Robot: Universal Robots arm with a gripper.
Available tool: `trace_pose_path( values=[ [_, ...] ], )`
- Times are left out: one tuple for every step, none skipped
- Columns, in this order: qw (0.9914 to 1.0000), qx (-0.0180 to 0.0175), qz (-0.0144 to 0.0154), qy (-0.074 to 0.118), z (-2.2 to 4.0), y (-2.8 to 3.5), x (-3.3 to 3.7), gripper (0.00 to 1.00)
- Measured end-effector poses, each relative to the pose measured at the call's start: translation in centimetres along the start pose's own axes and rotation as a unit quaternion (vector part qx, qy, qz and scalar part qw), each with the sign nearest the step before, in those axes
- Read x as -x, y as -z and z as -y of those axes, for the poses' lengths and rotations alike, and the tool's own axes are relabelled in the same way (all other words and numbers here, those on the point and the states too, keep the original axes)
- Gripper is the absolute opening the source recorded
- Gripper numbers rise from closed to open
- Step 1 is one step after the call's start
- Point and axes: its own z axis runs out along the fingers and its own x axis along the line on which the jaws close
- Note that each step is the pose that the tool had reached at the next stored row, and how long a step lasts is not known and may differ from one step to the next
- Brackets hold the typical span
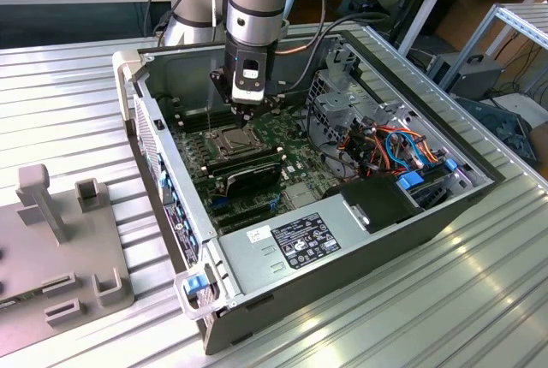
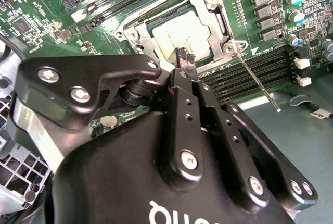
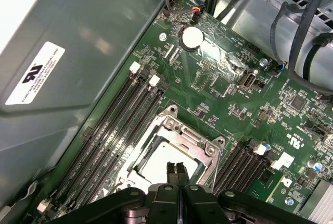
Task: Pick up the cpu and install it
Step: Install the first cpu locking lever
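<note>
Cpu (image 2: 177, 31): lay flat inside the socket (image 2: 214, 1) on the motherboard (image 3: 218, 78).
Gripper (image 2: 184, 60): hung just above the cpu, fingers pressed together and gripping nothing.
Surroundings: socket lever (image 2: 256, 81) jutting beside it, memory slots (image 3: 112, 130) flanking, case wall (image 3: 78, 21) near, cables (image 1: 390, 141) well apart.
</note>
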Motion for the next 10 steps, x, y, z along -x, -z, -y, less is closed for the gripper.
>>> trace_pose_path(
  values=[
    [1.00000,0.0000,0.0000,0.000,0.00,0.00,0.00,0.11],
    [1.00000,0.0000,0.0000,0.000,0.00,0.00,0.00,0.11],
    [1.00000,0.0000,0.0000,0.001,0.00,0.00,0.00,0.11],
    [0.99999,0.0001,-0.0001,0.003,0.00,0.00,0.00,0.11],
    [0.99998,0.0003,-0.0001,0.007,0.00,0.00,0.00,0.11],
    [0.99991,0.0005,-0.0002,0.014,0.00,0.00,0.00,0.11],
    [0.99978,0.0008,-0.0004,0.021,0.00,0.00,0.00,0.11],
    [0.99962,0.0010,-0.0005,0.028,0.00,0.00,0.00,0.11],
    [0.99913,0.0015,-0.0008,0.042,0.00,0.00,0.00,0.11],
    [0.99887,0.0017,-0.0009,0.048,0.00,0.00,0.00,0.11]
  ],
)
